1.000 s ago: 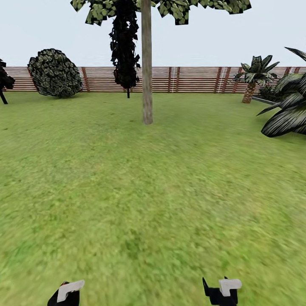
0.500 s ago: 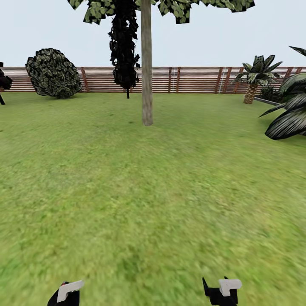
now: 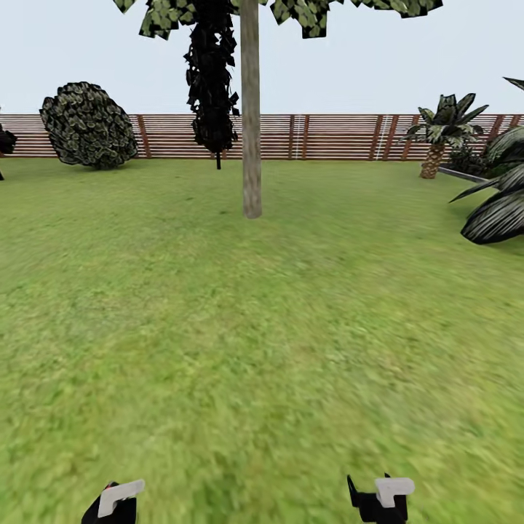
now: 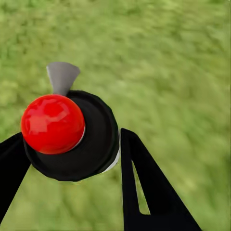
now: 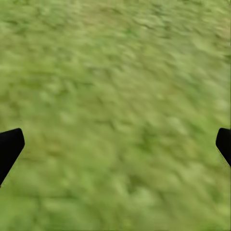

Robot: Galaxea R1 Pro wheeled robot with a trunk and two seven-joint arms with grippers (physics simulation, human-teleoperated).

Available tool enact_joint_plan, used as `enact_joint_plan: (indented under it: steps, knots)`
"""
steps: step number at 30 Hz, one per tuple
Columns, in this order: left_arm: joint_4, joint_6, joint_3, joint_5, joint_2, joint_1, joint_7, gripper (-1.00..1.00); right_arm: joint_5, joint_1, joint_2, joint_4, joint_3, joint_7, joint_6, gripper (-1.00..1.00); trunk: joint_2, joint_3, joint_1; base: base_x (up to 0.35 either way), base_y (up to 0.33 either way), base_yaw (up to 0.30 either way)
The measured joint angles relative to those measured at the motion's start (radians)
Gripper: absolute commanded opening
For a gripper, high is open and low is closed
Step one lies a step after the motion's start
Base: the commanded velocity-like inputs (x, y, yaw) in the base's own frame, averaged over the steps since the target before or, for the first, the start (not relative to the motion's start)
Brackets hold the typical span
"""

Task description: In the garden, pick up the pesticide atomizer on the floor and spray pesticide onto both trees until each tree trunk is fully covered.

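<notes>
In the left wrist view my left gripper (image 4: 72, 135) is shut on the pesticide atomizer (image 4: 82, 139), a round black body with a glossy red ball on top and a grey nozzle, held over grass. My right gripper (image 5: 119, 139) is open, its black fingertips wide apart over bare grass. Both grippers sit at the head view's bottom edge, left (image 3: 116, 502) and right (image 3: 378, 498). One tree stands straight ahead across the lawn, with a bare grey-tan trunk (image 3: 251, 138) and blocky green leaves (image 3: 313, 11) at the top. A second tree is in view behind it, just to the left.
The brown slat fence (image 3: 327, 136) closes the far side of the lawn (image 3: 262, 327). A round bush (image 3: 89, 125) stands far left and a black-leaved tree (image 3: 212, 80) behind the trunk. On the right are a short palm (image 3: 440, 135) and dark striped leaves (image 3: 498, 211).
The whole head view has crept forward towards the tree. The trunk's foot sits slightly lower and the side plants have drifted outward. Both grippers keep their places in the picture.
</notes>
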Motion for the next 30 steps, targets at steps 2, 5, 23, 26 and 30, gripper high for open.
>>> enact_joint_plan:
  steps: [2,5,23,26,30]
  knots:
    - [0.000,0.000,0.000,0.000,0.000,0.000,0.000,-1.00,0.000,0.000,0.000,0.000,0.000,0.000,0.000,1.00,0.000,0.000,0.000,0.337,0.000,0.000]
    - [0.000,0.000,0.000,0.000,0.000,0.000,0.000,-1.00,0.000,0.000,0.000,0.000,0.000,0.000,0.000,1.00,0.000,0.000,0.000,0.337,0.000,0.000]
    - [0.000,0.000,0.000,0.000,0.001,0.000,0.000,-1.00,0.001,0.000,0.000,0.000,0.000,0.000,0.000,1.00,0.000,0.000,0.000,0.337,0.000,0.000]
    - [0.000,0.000,0.000,0.000,0.001,0.000,0.000,-1.00,0.001,0.000,0.000,0.000,0.000,0.001,0.000,1.00,0.000,0.000,0.000,0.337,0.000,0.000]
    - [0.000,0.000,0.000,0.000,0.001,0.000,0.000,-1.00,0.001,0.000,0.000,0.000,0.000,0.000,0.000,1.00,0.000,0.000,0.000,0.337,0.000,0.000]
